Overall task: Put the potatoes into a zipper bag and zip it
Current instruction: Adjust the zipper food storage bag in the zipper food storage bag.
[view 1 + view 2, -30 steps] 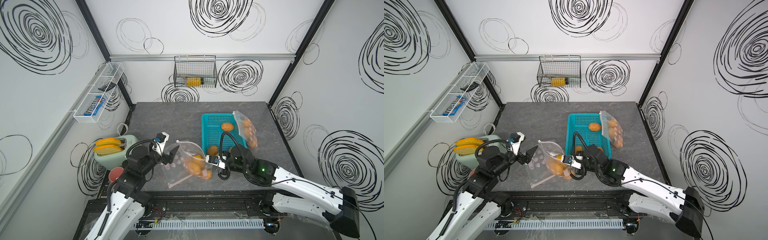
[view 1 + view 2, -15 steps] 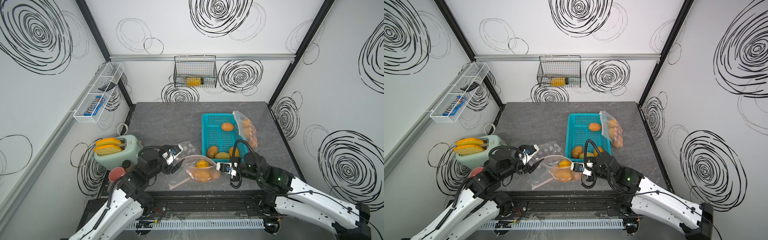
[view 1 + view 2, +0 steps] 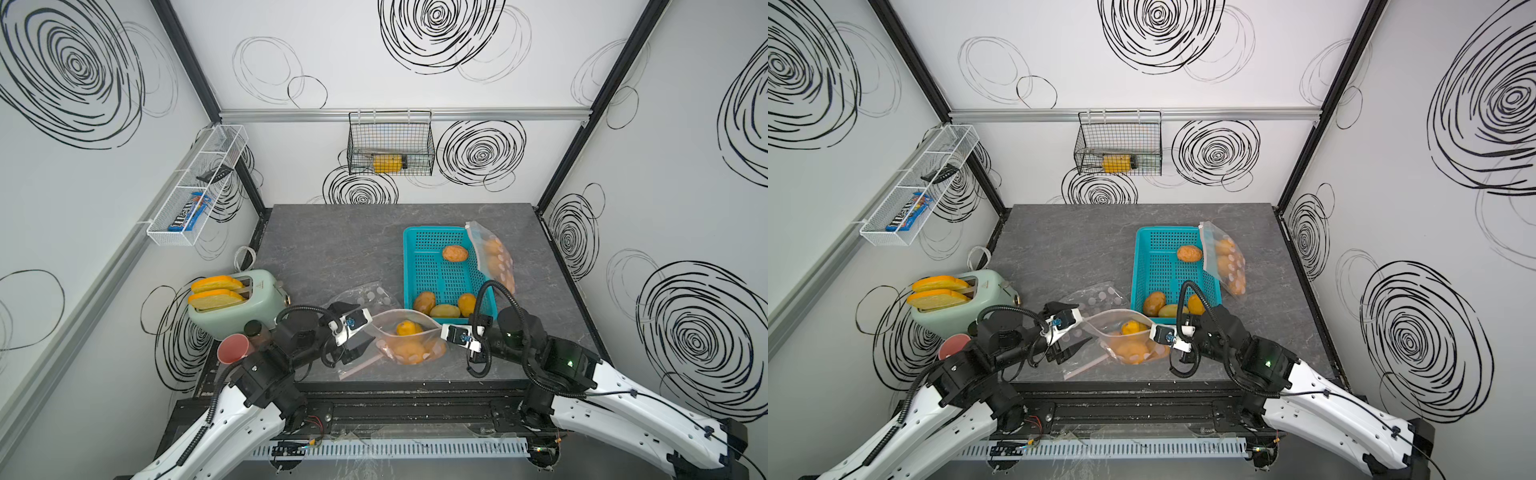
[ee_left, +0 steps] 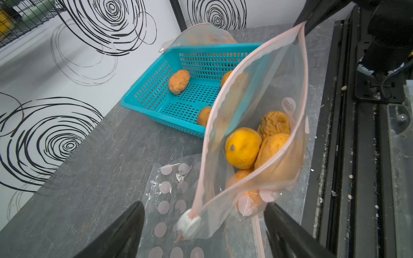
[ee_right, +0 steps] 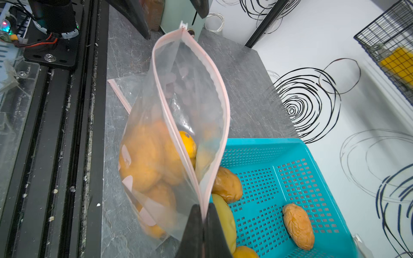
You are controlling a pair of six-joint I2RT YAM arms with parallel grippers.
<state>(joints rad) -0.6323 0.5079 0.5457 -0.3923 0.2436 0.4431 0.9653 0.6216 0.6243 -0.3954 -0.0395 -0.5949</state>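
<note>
The orange-brown oval potatoes (image 4: 274, 154) are split between three places. Several sit in the bottom of the clear plastic zipper bag (image 4: 263, 89), one of them a brighter yellow-orange. Four more lie loose in the teal perforated plastic basket (image 3: 405, 266), just beyond the right gripper (image 5: 204, 213).

The right gripper's fingers are pressed together on one top corner of the bag, pinching both pink zip strips. From that corner the bag hangs toward the left gripper (image 4: 203, 203), and its loaded base appears to rest on the grey stone-patterned tabletop (image 3: 332, 249). The mouth is unsealed: the two strips bow apart into a lens-shaped opening.

The left gripper's fingers stand wide apart. The bag's opposite corner, with its small white slider (image 4: 190, 223), lies between them – no finger contact is visible.

A flat, empty clear bag with pink dots (image 4: 169, 185) lies on the tabletop directly under the left gripper.

A second filled clear bag (image 3: 494, 257) leans on the basket's rim, on the side away from the left gripper and well beyond the right gripper – it also contains potatoes.
</note>
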